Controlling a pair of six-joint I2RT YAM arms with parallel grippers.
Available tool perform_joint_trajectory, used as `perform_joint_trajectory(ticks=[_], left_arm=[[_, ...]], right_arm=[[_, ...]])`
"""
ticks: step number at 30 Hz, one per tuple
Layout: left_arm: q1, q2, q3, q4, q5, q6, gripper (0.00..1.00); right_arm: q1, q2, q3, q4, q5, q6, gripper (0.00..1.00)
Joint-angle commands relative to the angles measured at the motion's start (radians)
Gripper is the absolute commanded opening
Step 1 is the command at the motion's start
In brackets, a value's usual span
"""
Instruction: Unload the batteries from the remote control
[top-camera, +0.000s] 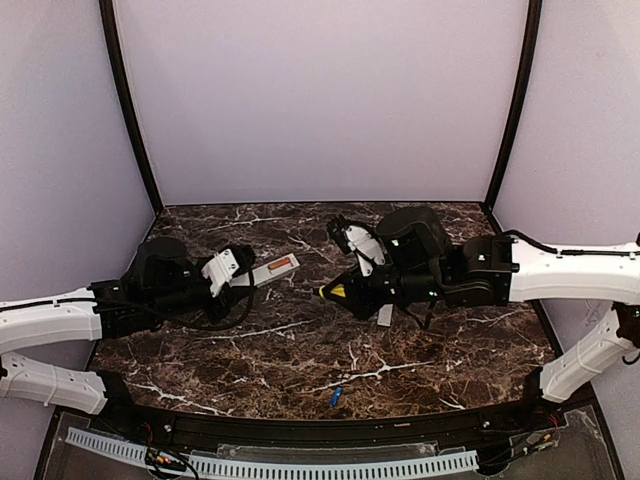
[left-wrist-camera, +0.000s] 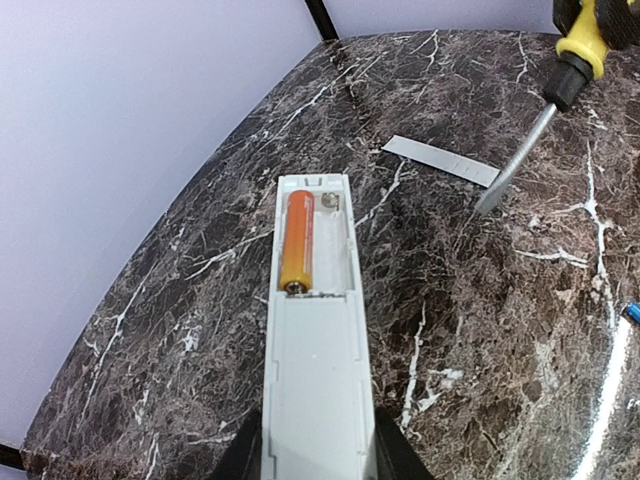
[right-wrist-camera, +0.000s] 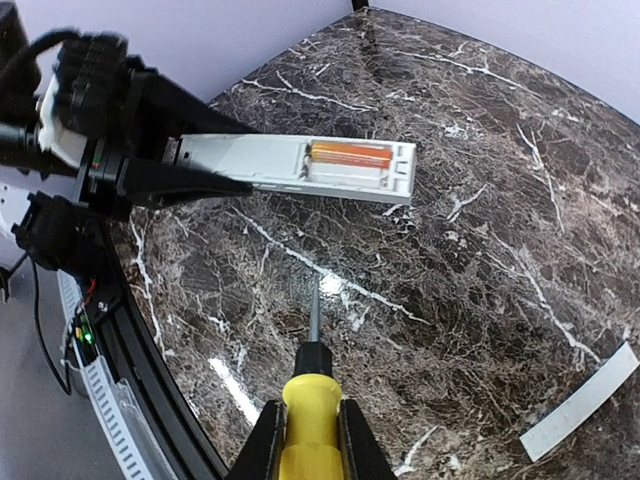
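Top view: clamps the remote control (top-camera: 275, 268) in the left gripper (top-camera: 243, 278) above the table's (top-camera: 300, 350) left half; pinches the screwdriver (top-camera: 338, 292) in the right gripper (top-camera: 352, 290) near centre; shows the blue battery (top-camera: 337, 396) by the front edge.
Left wrist: bares the orange battery (left-wrist-camera: 297, 243), uncovered in the remote control's far end.
Right wrist: looks light, smooth, likely spring-pinned; probably best levered up at one end.

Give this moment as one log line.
left gripper: shut on remote control | right gripper: shut on screwdriver | orange battery: in compartment | blue battery: on table | cover: off
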Motion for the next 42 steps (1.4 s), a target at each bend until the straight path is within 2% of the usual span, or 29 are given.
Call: perform_joint_trajectory(ticks=[1,8,13,18,34,42], left_arm=[[-0.014,-0.053,-0.067,0.161,-0.063,0.079,0.0],[-0.027,-0.061,-0.102,0.266,-0.141,0.171,0.0],[-0.029,-0.046,-0.116,0.313,-0.19,0.245,0.0],[-0.032,-0.054,-0.129,0.334,-0.208,0.265,0.0],[-0.041,-0.066,-0.139,0.345,-0.217,0.275,0.0],[-0.045,-0.065,-0.138,0.313,-0.199,0.302,0.0]], right_arm=[[-0.034,-0.024,0.019,0.117,-0.025,0.252,0.0],[-0.113,-0.007,0.029,0.2,-0.12,0.496,0.0],[-0.132,0.066,0.086,0.233,-0.175,0.567,0.0],[-0.151,0.093,0.07,0.314,-0.187,0.629,0.0],[-0.189,0.126,0.044,0.376,-0.203,0.673,0.0],[-0.189,0.156,0.127,0.22,-0.203,0.481,0.0]])
